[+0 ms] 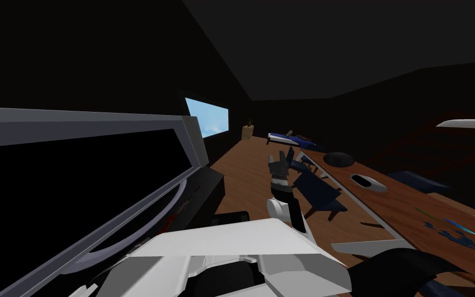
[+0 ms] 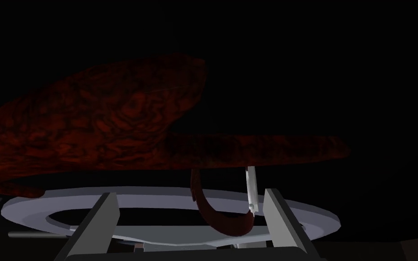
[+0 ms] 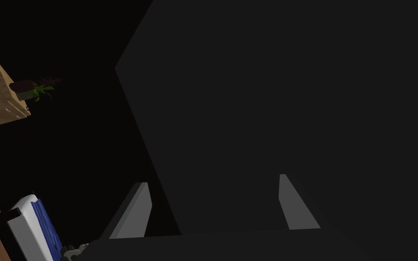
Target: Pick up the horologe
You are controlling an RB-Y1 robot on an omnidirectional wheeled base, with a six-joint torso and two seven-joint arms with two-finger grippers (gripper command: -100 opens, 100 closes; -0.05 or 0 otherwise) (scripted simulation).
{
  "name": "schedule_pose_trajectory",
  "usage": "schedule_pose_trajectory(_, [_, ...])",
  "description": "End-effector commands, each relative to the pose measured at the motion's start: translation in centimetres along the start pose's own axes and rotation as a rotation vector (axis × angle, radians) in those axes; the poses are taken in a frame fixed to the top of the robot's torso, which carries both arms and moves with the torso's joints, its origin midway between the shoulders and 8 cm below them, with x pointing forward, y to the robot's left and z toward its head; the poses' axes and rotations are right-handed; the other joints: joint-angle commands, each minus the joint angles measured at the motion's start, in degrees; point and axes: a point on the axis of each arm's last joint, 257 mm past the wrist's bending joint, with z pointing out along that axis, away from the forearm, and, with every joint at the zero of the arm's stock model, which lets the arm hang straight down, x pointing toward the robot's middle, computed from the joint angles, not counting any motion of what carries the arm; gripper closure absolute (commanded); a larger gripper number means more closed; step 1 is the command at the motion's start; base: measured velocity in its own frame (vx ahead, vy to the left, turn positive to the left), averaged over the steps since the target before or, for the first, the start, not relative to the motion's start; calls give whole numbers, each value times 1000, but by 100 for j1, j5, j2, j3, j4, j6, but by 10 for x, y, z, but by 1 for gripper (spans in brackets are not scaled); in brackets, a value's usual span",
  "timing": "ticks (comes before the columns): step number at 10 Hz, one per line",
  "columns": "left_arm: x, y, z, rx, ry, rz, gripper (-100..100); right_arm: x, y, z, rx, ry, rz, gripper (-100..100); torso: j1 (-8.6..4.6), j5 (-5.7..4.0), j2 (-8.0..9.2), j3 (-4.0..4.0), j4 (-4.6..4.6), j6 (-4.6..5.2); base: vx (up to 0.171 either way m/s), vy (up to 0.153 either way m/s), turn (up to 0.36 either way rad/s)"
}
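Observation:
The horologe is a flat grey ring (image 2: 172, 199) with a thin white hand (image 2: 250, 188) and a dark red curved piece (image 2: 221, 217) across its opening. It lies just ahead of my left gripper (image 2: 190, 192), which is open. The two fingers stand apart over the ring's near rim and hold nothing. A mottled dark red mass (image 2: 113, 118) hangs over the ring. In the head view the ring's grey arc (image 1: 102, 251) curves low on my left, under a big grey-framed black panel (image 1: 77, 124). My right gripper (image 1: 281, 153) is raised in mid-air ahead, open (image 3: 212, 179) and empty.
A long wooden table (image 1: 386, 206) runs along the right with a grey bowl (image 1: 368, 182), a dark disc (image 1: 338, 159) and blue pens (image 1: 455, 234). Dark blue chairs (image 1: 319, 193) stand beside it. A bed (image 1: 288, 138), a wooden cabinet (image 1: 247, 131) and a window (image 1: 208, 118) lie farther off.

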Motion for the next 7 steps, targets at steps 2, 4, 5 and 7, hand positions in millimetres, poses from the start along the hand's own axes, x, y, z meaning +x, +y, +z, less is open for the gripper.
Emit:
schedule_pose_trajectory(2, [5, -22, 8, 1, 0, 1, -100, 0, 0, 0, 0, 0, 0, 0, -2, 0, 0, 0, 0, 0, -40, 27, -31])
schedule_pose_trajectory(4, [4, -18, 8, -2, 1, 5, -100, 0, 0, 0, 0, 0, 0, 0, 7, 16, -7, -1, 5, 15, -27, 20, -34])
schedule_pose_trajectory(5, [4, -18, 8, -3, 0, 4, 100, 0, 0, 0, 0, 0, 0, 0, 3, 15, -15, -5, 3, 14, 0, 0, 0])
schedule_pose_trajectory(7, [4, -17, 8, -6, 0, 2, 100, 0, 0, 0, 0, 0, 0, 0, -7, 14, -23, -10, 2, 20, 0, 0, 0])
